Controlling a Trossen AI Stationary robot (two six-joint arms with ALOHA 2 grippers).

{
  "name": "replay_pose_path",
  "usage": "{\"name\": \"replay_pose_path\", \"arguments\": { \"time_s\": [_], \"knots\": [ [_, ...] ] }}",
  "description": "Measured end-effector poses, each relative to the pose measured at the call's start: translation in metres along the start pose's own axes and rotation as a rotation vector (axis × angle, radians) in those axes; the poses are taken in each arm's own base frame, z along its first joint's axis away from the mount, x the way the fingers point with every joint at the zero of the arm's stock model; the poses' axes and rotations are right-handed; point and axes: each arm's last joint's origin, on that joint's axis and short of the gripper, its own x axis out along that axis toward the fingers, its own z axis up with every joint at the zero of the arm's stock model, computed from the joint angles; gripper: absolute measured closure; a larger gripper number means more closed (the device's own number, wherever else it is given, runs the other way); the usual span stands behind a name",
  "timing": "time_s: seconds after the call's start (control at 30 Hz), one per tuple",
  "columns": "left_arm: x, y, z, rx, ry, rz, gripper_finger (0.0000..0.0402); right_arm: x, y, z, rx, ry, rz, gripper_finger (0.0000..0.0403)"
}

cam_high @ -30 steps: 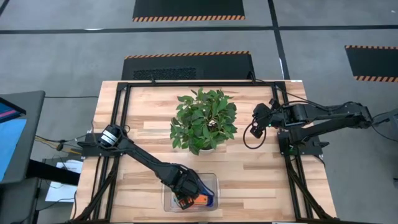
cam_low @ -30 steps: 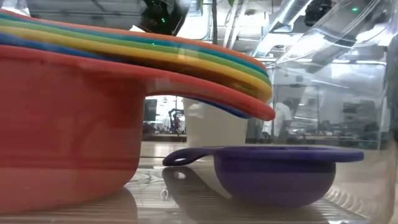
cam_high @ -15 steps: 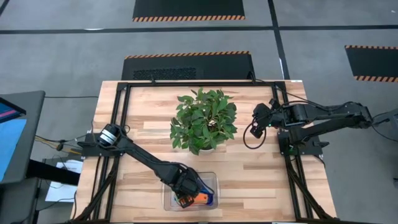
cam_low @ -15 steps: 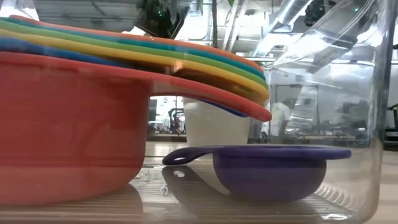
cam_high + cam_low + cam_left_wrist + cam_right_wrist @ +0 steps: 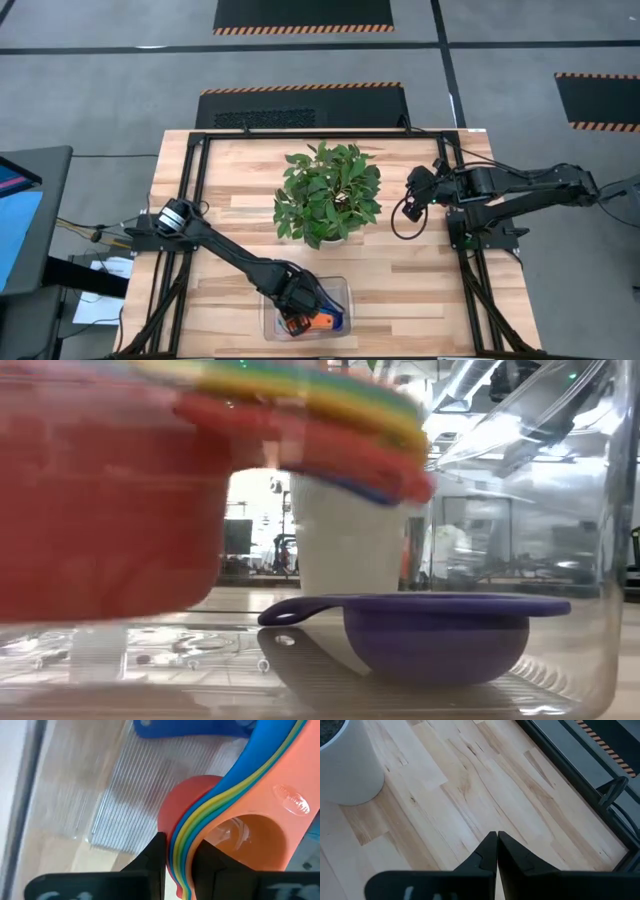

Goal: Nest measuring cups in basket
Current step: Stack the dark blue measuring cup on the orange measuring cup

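My left gripper is over the clear basket at the table's near edge, shut on a nested stack of measuring cups: red outermost, then blue, yellow and green layers, orange innermost. The stack hangs above the basket floor. A dark blue cup rests by its bottom on the basket floor, its handle pointing toward the stack. My right gripper hovers shut above the table, right of the plant, holding nothing. My left gripper pinches the stack's layered walls at the rim, on the side opposite the handles. One finger is outside the red cup, the other inside the orange cup. The fingers come steeply from above. The stack hangs clear of the basket floor.
A leafy green plant in a white pot stands at the table's middle, behind the basket. A black frame runs along the table's sides. Bare wood lies under my right gripper.
My left gripper has gone up with the stack of cups. The red cup's bottom, which stood on the basket floor, is now lifted clear of it. The dark blue cup has stayed in place.
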Motion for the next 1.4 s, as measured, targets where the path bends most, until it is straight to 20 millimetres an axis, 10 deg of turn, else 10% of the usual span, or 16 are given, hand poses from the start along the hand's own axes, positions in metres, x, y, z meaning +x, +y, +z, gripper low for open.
{"name": "replay_pose_path", "arguments": {
  "time_s": [1.0, 1.4],
  "knots": [
    [-0.057, -0.004, -0.005, 0.065, 0.026, 0.122, 0.0362, 0.0, 0.0, 0.0, 0.003, 0.003, 0.005, 0.037],
    [-0.099, 0.023, -0.029, 0.063, -0.044, 0.192, 0.0362, 0.0, 0.001, 0.0, 0.009, 0.004, 0.028, 0.037]
  ]
}}
